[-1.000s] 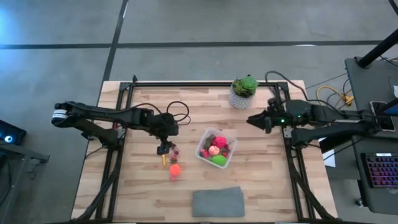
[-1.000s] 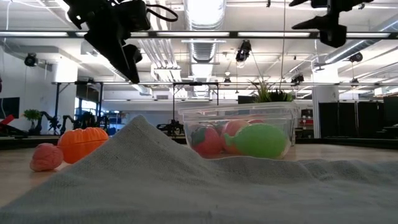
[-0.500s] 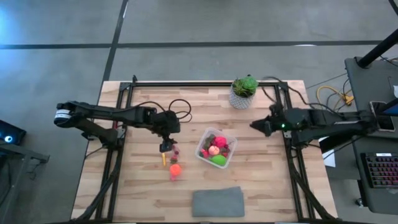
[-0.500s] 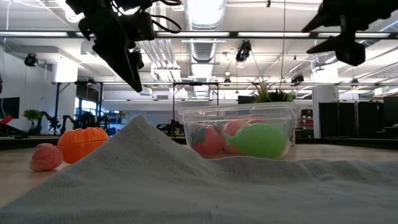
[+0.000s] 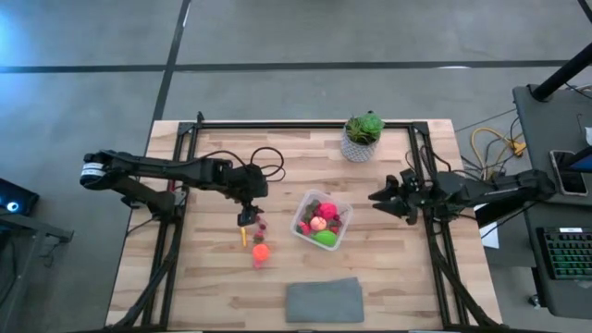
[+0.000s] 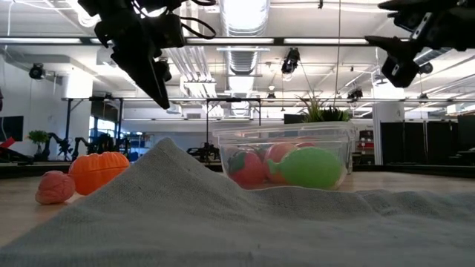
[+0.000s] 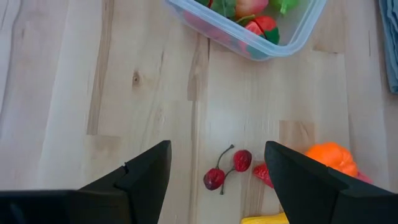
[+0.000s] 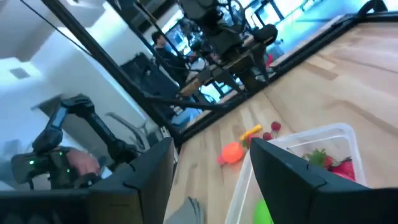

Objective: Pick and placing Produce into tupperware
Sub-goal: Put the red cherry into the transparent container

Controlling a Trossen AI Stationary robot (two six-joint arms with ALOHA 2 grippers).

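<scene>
The clear tupperware (image 5: 322, 219) stands on the table right of centre, with red, pink and green produce inside. Loose produce lies left of it: two cherries (image 7: 226, 170), a yellow piece (image 5: 244, 237), an orange pumpkin (image 5: 261, 250) and a pink piece (image 6: 56, 187). My left gripper (image 5: 246, 219) hangs open above the cherries, slanting down, its fingers (image 7: 147, 176) to either side of them and clear of the table. My right gripper (image 5: 376, 197) is open, level and in the air, right of the tub, holding nothing.
A potted green plant (image 5: 363, 136) stands at the table's far edge, behind the tub. A flat grey cloth (image 5: 324, 300) lies at the near edge and fills the low view's foreground. Bare wood lies between the tub and my right gripper.
My right gripper has sunk toward the table and tipped to point level, while moving slightly toward the table's near edge. It stays open.
</scene>
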